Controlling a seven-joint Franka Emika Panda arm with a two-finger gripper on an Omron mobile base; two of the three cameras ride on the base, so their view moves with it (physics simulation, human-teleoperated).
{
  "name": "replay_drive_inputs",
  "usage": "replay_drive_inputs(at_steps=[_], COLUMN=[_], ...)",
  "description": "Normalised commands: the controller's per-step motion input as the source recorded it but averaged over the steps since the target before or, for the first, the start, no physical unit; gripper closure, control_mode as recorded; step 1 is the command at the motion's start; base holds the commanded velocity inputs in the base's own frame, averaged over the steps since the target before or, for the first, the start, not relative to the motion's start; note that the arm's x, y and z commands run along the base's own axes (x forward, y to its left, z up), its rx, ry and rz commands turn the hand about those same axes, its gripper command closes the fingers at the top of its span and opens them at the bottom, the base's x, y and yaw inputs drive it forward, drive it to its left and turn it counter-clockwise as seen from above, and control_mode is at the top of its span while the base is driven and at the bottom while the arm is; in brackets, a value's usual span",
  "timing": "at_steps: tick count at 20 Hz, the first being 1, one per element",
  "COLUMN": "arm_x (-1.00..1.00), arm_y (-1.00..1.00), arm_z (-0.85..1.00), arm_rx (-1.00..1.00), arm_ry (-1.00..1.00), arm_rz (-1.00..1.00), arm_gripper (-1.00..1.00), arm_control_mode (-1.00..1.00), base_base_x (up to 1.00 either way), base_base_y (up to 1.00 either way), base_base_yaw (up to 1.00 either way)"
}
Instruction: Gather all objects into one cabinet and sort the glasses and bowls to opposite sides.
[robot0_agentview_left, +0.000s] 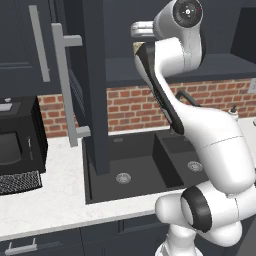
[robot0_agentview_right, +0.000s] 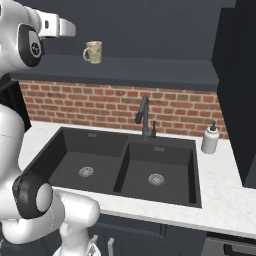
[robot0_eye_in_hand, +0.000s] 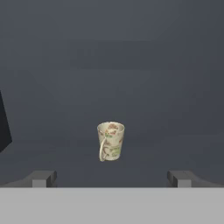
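A cream mottled cup (robot0_eye_in_hand: 110, 141) with a handle stands upright on the floor of the open dark cabinet (robot0_agentview_right: 150, 70). It is also seen from the right base (robot0_agentview_right: 93, 52). My gripper (robot0_eye_in_hand: 111, 178) is open, with its two fingertips wide apart and the cup centred some way ahead of them, untouched. From the right base the hand (robot0_agentview_right: 59, 26) is higher than the cup, to its left and apart from it. In the left base view the hand (robot0_agentview_left: 141, 30) reaches into the cabinet past the open door (robot0_agentview_left: 95, 85). No bowls are in view.
Below the cabinet lies a dark double sink (robot0_agentview_right: 125, 167) with a black faucet (robot0_agentview_right: 143, 117) and a white soap dispenser (robot0_agentview_right: 210, 138). A black microwave (robot0_agentview_left: 17, 140) stands at the left. Another open door (robot0_agentview_right: 235, 90) hangs at the right. The left door's bar handle (robot0_agentview_left: 65, 85) juts out.
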Motion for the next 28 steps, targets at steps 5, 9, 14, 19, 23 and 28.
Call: replay_drive_inputs(at_steps=[5,9,14,19,23,28], arm_x=[0.0,0.06,0.08,0.07,0.48,0.37], arm_y=[0.0,0.0,0.0,0.01,0.13,0.0], arm_z=[-0.24,-0.54,-0.42,0.0,-0.01,-0.08], arm_rx=[0.0,0.05,0.07,0.0,0.0,0.0], arm_ry=[0.0,0.01,0.01,0.0,0.09,0.12], arm_rz=[0.0,-0.03,-0.04,0.0,0.01,0.01], arm_gripper=[-1.0,-1.0,-1.0,-1.0,-1.0,-1.0], arm_control_mode=[-1.0,-1.0,-1.0,-1.0,-1.0,-1.0], base_base_x=[0.0,0.0,0.0,0.0,0.0,0.0], base_base_y=[0.0,0.0,0.0,0.0,0.0,0.0], base_base_yaw=[0.0,0.0,0.0,0.0,0.0,0.0])
